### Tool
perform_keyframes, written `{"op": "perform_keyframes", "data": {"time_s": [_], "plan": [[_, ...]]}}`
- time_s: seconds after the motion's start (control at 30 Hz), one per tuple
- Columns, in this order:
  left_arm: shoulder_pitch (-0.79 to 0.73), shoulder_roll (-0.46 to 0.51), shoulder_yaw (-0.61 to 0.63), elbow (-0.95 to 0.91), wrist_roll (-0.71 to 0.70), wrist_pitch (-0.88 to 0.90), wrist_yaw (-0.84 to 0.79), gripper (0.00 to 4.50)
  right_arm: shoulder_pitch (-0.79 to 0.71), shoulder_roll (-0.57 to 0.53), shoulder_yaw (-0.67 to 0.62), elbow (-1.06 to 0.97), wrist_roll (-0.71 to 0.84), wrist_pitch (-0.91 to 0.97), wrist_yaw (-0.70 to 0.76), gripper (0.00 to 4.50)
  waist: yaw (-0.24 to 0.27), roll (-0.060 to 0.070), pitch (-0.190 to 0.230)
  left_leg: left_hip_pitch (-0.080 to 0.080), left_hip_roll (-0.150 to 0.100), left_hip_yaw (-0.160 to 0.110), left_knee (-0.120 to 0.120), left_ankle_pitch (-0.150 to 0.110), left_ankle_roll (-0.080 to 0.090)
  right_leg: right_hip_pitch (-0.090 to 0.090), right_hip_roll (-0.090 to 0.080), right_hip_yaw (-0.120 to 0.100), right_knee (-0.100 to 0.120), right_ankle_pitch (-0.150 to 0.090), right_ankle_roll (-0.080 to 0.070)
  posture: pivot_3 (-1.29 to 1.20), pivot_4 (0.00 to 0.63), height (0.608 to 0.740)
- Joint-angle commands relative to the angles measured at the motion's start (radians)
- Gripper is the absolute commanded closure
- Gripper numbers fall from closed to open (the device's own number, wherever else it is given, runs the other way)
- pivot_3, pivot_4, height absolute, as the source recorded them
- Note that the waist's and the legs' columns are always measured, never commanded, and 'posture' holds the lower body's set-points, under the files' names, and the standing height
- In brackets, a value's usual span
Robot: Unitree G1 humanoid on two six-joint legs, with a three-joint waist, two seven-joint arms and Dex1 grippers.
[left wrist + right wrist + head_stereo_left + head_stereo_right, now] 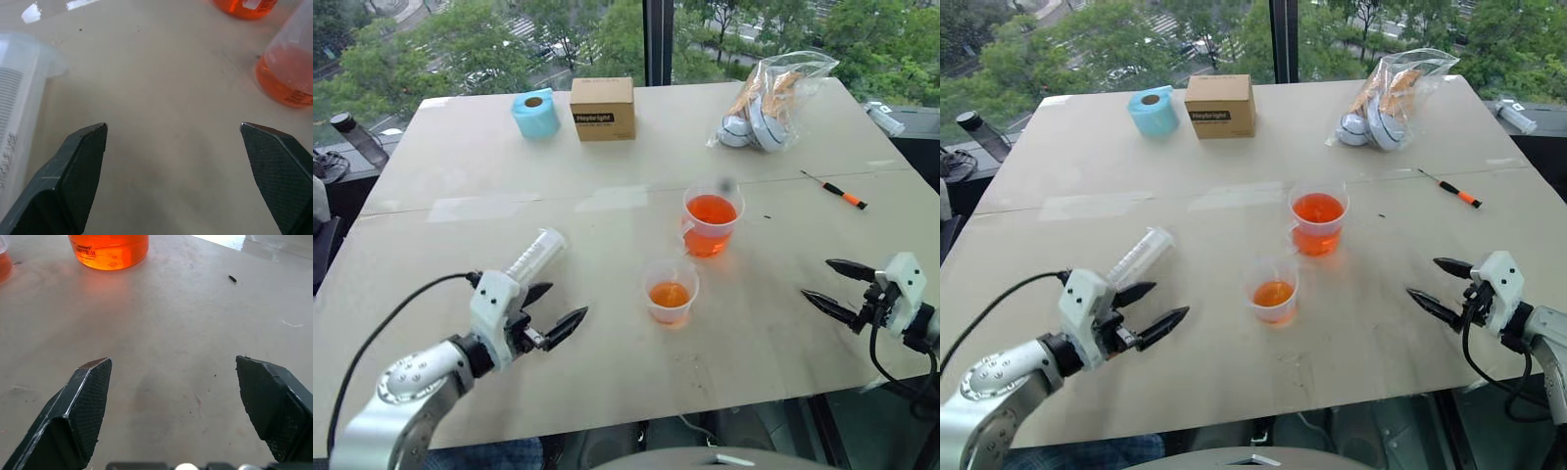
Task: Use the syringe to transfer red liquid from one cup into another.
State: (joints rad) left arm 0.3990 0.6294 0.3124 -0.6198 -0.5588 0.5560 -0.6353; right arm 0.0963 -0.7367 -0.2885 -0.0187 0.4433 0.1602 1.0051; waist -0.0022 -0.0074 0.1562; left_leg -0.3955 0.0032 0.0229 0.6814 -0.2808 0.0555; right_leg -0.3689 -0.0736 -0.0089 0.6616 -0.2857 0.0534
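Observation:
The clear syringe [534,257] lies on the table at the left, its near end hidden behind my left hand. My left gripper [566,300] hovers open and empty just right of it; the barrel's black marks [17,93] run beside one finger. The taller measuring cup [712,221] with a handle stands mid-table holding red liquid [711,210]. In front of it is the smaller cup [671,291] with a little red liquid. My right gripper [817,278] is open and empty near the table's right front, pointing toward the measuring cup [108,249].
A blue tape roll [535,113] and a cardboard box [603,108] stand at the back. A plastic bag [769,103] of items is at the back right. An orange-handled screwdriver [837,190] lies at the right. A dark bottle [357,137] stands off the table's left edge.

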Motion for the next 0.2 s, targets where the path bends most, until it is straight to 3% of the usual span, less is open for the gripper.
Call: {"op": "perform_keyframes", "data": {"time_s": [0.03, 0.2], "plan": [[0.04, -0.016, -0.046, -0.017, 0.103, -0.101, 0.014, 0.03, -0.017, -0.019, -0.036, 0.03, 0.029, -0.012, 0.043, 0.12, 0.003, 0.0, 0.0, 0.0, 0.0, 0.0, 0.0, 0.0, 0.0, 0.0, 0.0, 0.0, 0.0, 0.0, 0.0, 0.0, 0.15, 0.74], [0.078, -0.017, -0.094, 0.0, 0.188, -0.179, -0.001, 0.03, -0.021, 0.0, -0.054, 0.042, 0.036, -0.055, 0.042, 0.12, 0.005, 0.001, -0.001, 0.0, 0.0, 0.0, -0.002, 0.0, 0.0, -0.001, 0.0, 0.0, -0.001, 0.0, 0.001, 0.0, 0.15, 0.74]]}}
